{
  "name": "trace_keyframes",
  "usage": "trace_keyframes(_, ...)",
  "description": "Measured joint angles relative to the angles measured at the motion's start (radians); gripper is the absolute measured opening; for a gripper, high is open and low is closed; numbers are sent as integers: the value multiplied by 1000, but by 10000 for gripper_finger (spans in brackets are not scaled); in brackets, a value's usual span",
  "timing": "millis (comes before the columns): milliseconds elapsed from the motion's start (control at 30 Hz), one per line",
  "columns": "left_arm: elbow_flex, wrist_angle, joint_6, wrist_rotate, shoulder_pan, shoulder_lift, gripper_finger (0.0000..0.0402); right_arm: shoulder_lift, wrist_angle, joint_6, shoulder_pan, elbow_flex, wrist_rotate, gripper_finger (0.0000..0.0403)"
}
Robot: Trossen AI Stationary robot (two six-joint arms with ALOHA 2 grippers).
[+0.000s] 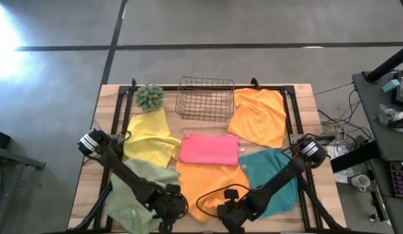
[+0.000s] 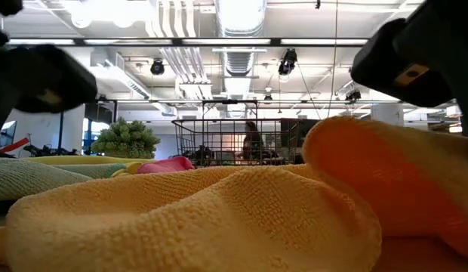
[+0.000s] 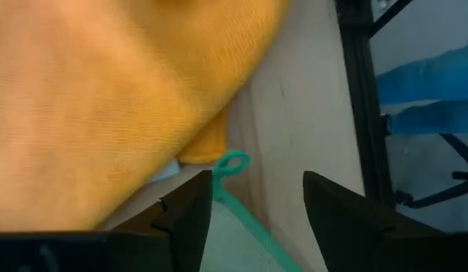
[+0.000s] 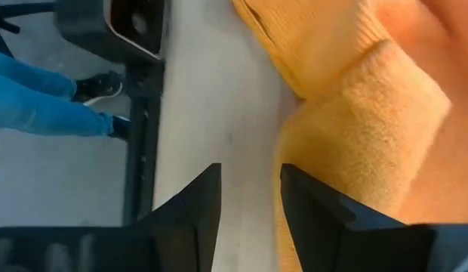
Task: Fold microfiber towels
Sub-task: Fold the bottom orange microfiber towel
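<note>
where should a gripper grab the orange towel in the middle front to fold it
Take the orange towel by its near corners at the table's front edge, one per arm, coming in low from the front. That edge lies bunched and raised beside the left gripper and right gripper, the left part open and the right closing, so fingers can slip under it.

The table point(image 1: 305, 104) top is pale, matt wood with a visible grain, framed by black metal rails. The near orange towel point(image 1: 208, 185) is soft cloth with a fine, looped, matt pile. The pink towel point(image 1: 209, 149), yellow towel point(image 1: 149, 135), teal towel point(image 1: 273, 172), sage green towel point(image 1: 133, 195) and far orange towel point(image 1: 259, 116) show the same matt cloth. The basket point(image 1: 205, 99) is thin dark wire. The left end effector point(image 3: 257, 219) and right end effector point(image 4: 249, 204) have matt black fingers.
</note>
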Motion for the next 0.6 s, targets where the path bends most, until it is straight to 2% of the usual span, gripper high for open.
trace_keyframes(200, 18, 10, 12, -15, -6, 41, 172, 30, -2, 31, 5, 31, 28, 115)
trace_keyframes(600, 59, 3, 77, -16, -6, 27, 122, 6, -27, 64, 4, 30, 51, 100)
